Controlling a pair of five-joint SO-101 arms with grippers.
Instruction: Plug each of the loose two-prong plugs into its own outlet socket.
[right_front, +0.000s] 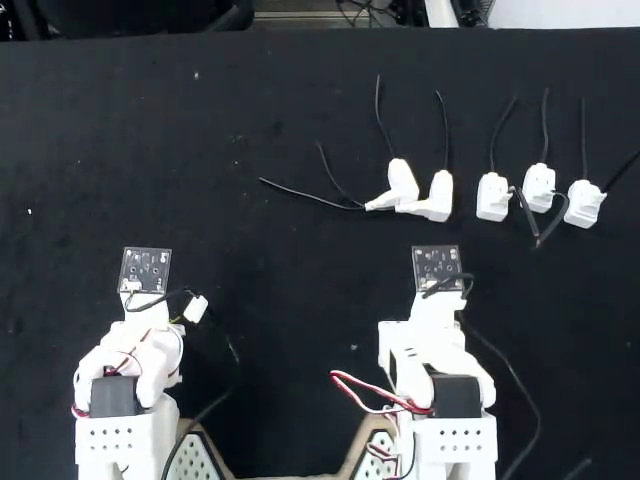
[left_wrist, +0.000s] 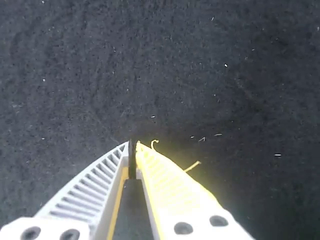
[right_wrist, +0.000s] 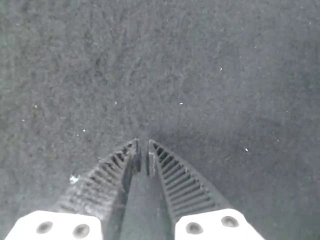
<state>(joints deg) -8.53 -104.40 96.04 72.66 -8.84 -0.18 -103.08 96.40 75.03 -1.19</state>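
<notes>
Several small white plug and socket pieces with black cords lie in a row at the far right of the black table. Two of them (right_front: 403, 185) (right_front: 437, 195) lean together; three others (right_front: 492, 196) (right_front: 539, 186) (right_front: 584, 203) lie to their right. I cannot tell plugs from sockets. Both arms sit folded at the near edge, well short of the row: the left arm (right_front: 140, 340) and the right arm (right_front: 435, 330). My left gripper (left_wrist: 133, 146) is shut over bare cloth, holding nothing. My right gripper (right_wrist: 142, 146) is also shut and empty.
A thin loose black wire (right_front: 300, 193) trails left from the leaning pair. The black cloth (right_front: 200, 150) covers the whole table. Red and black arm cables (right_front: 365, 392) hang between the arm bases at the near edge.
</notes>
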